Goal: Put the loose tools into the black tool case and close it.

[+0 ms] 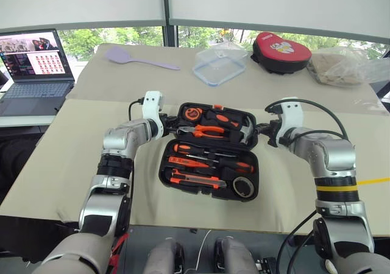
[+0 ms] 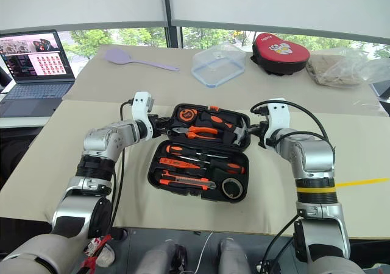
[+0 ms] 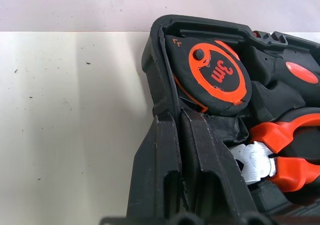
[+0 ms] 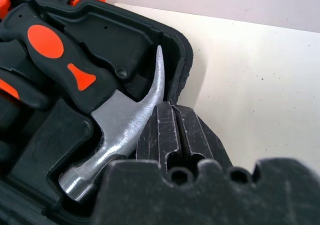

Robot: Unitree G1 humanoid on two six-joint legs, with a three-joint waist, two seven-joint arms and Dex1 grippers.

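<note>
The black tool case (image 1: pixel 163 168) lies open in the middle of the table, its lid tilted up at the far side. In the near half lie orange-and-black screwdrivers (image 1: pixel 210 151), a utility knife (image 1: pixel 196 179) and a grey tape roll (image 1: pixel 244 187). The lid holds a tape measure (image 3: pixel 217 72), pliers (image 1: pixel 210 131) and a hammer (image 4: pixel 125 120). My left gripper (image 1: pixel 172 128) is shut on the lid's left rim, and its fingers (image 3: pixel 160 155) pinch the wall. On the opposite rim my right gripper (image 1: pixel 259 128) is shut beside the hammer's claw, fingers (image 4: pixel 162 130) together.
At the far left an open laptop (image 1: pixel 33 67) stands on a side desk. On the back of the table are a purple spatula (image 1: pixel 137 59), a clear plastic container (image 1: pixel 219 64), a red-and-black pouch (image 1: pixel 281 52) and a crumpled plastic bag (image 1: pixel 344 66).
</note>
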